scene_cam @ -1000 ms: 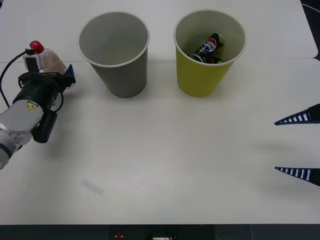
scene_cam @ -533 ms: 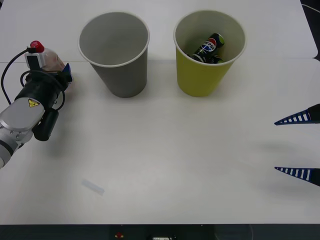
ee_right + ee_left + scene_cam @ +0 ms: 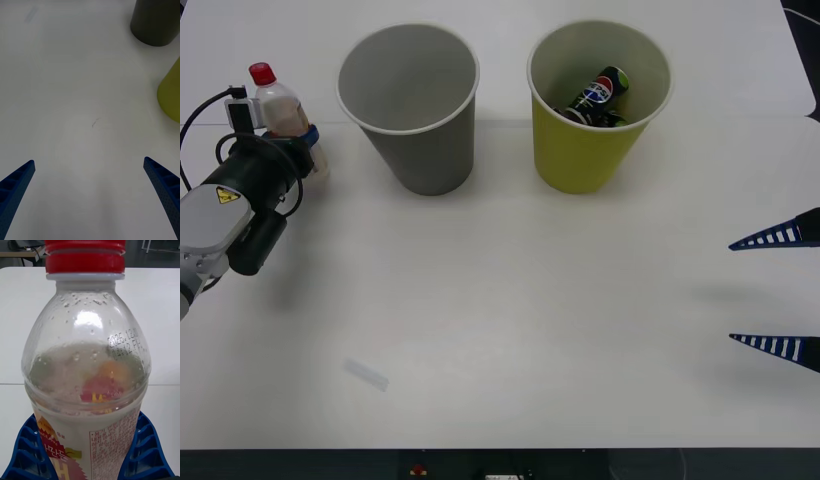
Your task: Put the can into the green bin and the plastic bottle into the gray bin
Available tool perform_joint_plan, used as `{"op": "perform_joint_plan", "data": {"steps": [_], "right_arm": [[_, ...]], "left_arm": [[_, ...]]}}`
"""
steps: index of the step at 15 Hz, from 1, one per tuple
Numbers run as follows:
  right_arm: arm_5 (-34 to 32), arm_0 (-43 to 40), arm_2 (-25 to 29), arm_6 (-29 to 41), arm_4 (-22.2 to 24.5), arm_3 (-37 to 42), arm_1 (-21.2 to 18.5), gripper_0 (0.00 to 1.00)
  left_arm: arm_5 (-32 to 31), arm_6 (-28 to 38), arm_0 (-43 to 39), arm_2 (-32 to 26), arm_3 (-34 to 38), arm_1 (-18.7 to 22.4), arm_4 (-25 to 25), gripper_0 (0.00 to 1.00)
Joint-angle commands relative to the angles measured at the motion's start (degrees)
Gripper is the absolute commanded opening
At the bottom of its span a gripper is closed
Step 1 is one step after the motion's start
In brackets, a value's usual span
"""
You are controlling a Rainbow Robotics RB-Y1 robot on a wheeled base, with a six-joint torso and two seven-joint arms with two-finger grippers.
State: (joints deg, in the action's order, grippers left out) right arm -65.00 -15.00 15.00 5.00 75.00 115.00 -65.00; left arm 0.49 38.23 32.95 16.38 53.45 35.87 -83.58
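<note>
The clear plastic bottle (image 3: pixel 279 105) with a red cap is upright at the far left, and my left gripper (image 3: pixel 304 143) is shut on its lower body. In the left wrist view the bottle (image 3: pixel 88 363) stands between the blue fingers (image 3: pixel 26 450). To its right sits the gray bin (image 3: pixel 410 105). The green bin (image 3: pixel 595 135) stands beside that, with the dark can (image 3: pixel 598 95) lying tilted inside. My right gripper (image 3: pixel 780 293) hangs open at the right edge, over bare table. The right wrist view has the gray bin (image 3: pixel 155 20) and the green bin (image 3: pixel 170 93) ahead.
A small pale scrap (image 3: pixel 366 374) lies on the white table (image 3: pixel 510 310) near the front left. A seam between table tops runs behind the bins. The table's front edge is close below.
The left gripper has turned, bringing the bottle from tilted to upright and slightly nearer the gray bin. The right arm has not moved.
</note>
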Motion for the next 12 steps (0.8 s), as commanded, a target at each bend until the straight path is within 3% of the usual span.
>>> {"op": "perform_joint_plan", "data": {"steps": [1, 8, 10, 12], "right_arm": [[0.0, 0.0, 0.0, 0.0, 0.0, 0.0, 0.0, 1.0], [0.0, 0.0, 0.0, 0.0, 0.0, 0.0, 0.0, 1.0], [0.0, 0.0, 0.0, 0.0, 0.0, 0.0, 0.0, 1.0], [0.0, 0.0, 0.0, 0.0, 0.0, 0.0, 0.0, 1.0]], "left_arm": [[-4.45, 0.44, -0.95, -1.88, 2.28, 1.31, 0.26, 0.0], [-22.64, 2.46, -9.57, -12.07, 14.4, 5.97, 3.86, 0.0], [-28.62, 3.52, -12.29, -16.38, 18.36, 6.85, 1.75, 0.0], [-34.77, 8.17, -14.75, -21.3, 22.75, 7.11, -3.87, 0.0]]}}
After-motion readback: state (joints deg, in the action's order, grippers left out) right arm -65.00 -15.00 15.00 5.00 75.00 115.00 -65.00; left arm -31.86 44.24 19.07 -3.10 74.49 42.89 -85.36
